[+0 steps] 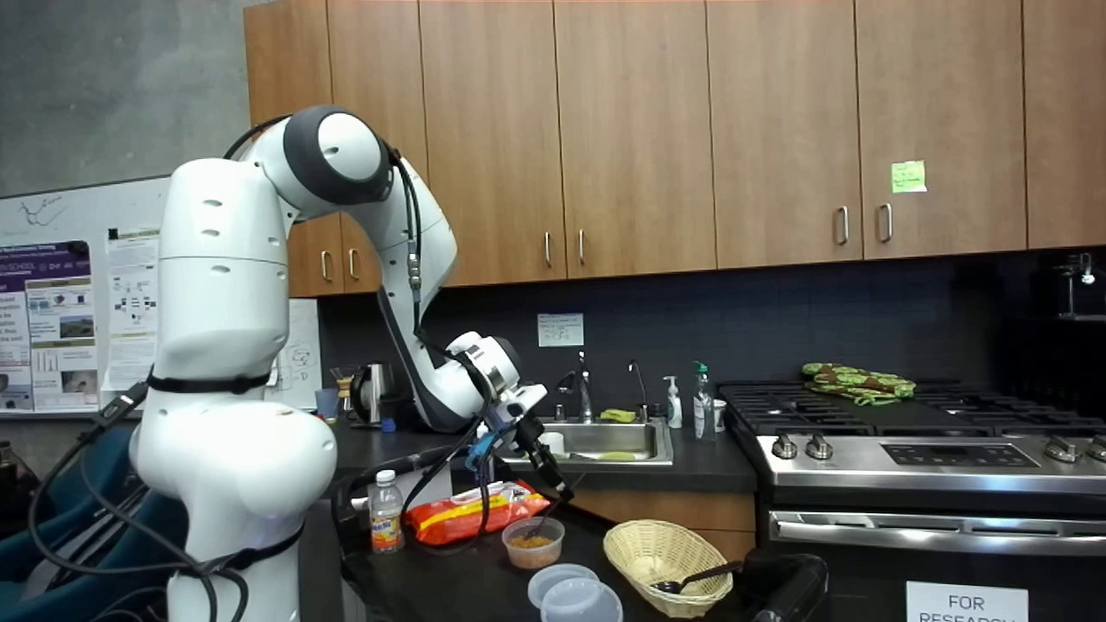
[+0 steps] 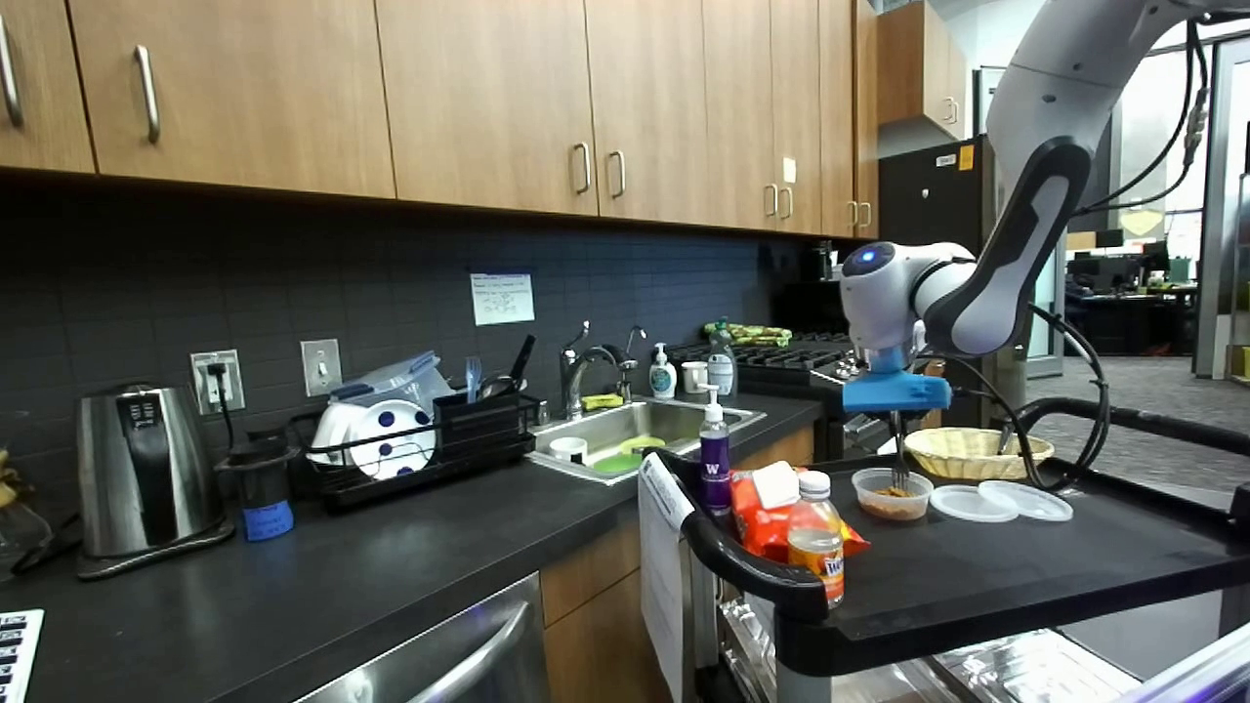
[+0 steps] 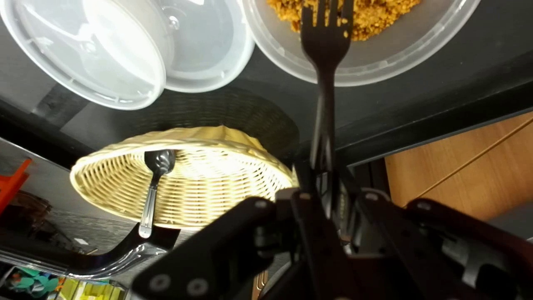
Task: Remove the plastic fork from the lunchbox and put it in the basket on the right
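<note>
White, jointed robot arm (image 1: 212,302) stands nearest me, extended over a black tabletop (image 2: 1104,561). Round, tan wicker basket (image 1: 661,553): resting on that tabletop. Round, clear plastic container (image 3: 395,54): near the basket, orange crumbly food (image 3: 370,23) inside. Dark four-tined plastic fork (image 3: 326,83): handle clamped between the jaws, tines down over the food; contact I cannot determine. Dark spoon (image 3: 161,161): in the basket, handle across the rim.

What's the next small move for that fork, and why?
Probably raise the fork straight up a little: the gripper holds its handle, but its tines point down into the tub, so they should clear it before moving toward the basket.
</note>
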`<state>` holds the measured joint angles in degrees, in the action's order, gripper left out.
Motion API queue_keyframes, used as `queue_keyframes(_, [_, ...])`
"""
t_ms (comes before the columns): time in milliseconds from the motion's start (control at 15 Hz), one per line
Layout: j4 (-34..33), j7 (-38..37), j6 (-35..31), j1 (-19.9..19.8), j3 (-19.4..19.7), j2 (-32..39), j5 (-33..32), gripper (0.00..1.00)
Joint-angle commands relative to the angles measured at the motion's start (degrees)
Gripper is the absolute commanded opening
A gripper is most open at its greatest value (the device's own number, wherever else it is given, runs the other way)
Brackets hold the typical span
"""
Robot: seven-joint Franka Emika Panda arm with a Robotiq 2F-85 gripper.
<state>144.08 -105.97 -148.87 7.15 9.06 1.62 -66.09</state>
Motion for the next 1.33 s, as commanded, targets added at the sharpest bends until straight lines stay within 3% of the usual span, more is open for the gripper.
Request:
queue_keyframes(0, [1.9, 1.4, 0.3, -3.0, -3.5, -2.8, 0.2, 0.04])
queue_keyframes(333, [-0.8, 8.8, -1.7, -7.3, -3.3, -2.3, 11.8, 0.04])
queue_keyframes(733, [-6.0, 12.5, 2.2, -11.2, -2.6, -1.1, 23.7, 0.04])
queue_keyframes(1267, [-13.6, 13.2, 6.8, -15.1, 0.3, 2.5, 32.0, 0.04])
